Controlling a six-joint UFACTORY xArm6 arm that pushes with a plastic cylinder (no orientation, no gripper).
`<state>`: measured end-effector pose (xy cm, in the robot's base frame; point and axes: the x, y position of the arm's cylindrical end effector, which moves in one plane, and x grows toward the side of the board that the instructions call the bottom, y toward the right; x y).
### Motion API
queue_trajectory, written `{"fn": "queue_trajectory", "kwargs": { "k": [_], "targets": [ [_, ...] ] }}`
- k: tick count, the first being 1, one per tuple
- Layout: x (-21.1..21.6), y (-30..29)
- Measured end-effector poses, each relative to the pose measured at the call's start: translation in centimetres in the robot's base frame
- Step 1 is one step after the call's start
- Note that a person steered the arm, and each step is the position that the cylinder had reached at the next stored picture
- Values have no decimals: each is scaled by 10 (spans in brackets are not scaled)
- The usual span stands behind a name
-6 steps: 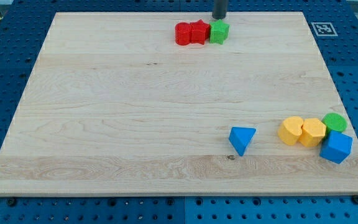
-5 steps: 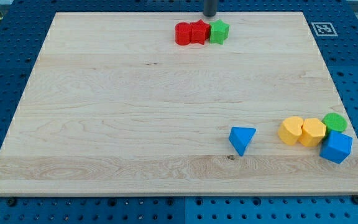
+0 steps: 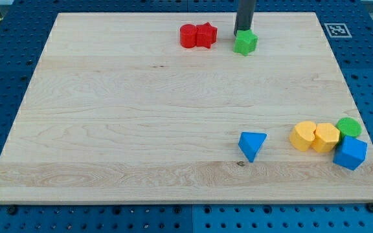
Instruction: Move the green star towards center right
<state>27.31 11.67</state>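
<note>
The green star (image 3: 245, 43) lies near the view's top, a little right of the middle, apart from the red blocks. My tip (image 3: 241, 32) stands just above and slightly left of the star, touching or nearly touching its upper edge. The dark rod rises from there out of the view's top.
A red cylinder (image 3: 188, 36) and a red star (image 3: 205, 35) sit together left of the green star. A blue triangle (image 3: 252, 145) lies at the lower middle right. Two yellow blocks (image 3: 314, 136), a green cylinder (image 3: 349, 127) and a blue cube (image 3: 350, 153) cluster at the lower right.
The green star has moved right and slightly down, away from the red star. My tip has moved right and down to the star's upper edge. The red blocks shifted slightly left.
</note>
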Motion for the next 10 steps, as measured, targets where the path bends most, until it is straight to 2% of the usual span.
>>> {"fn": "queue_trajectory", "kwargs": {
  "k": [6,9,10],
  "targets": [
    [148,-16],
    [151,49],
    [133,49]
  ]
}}
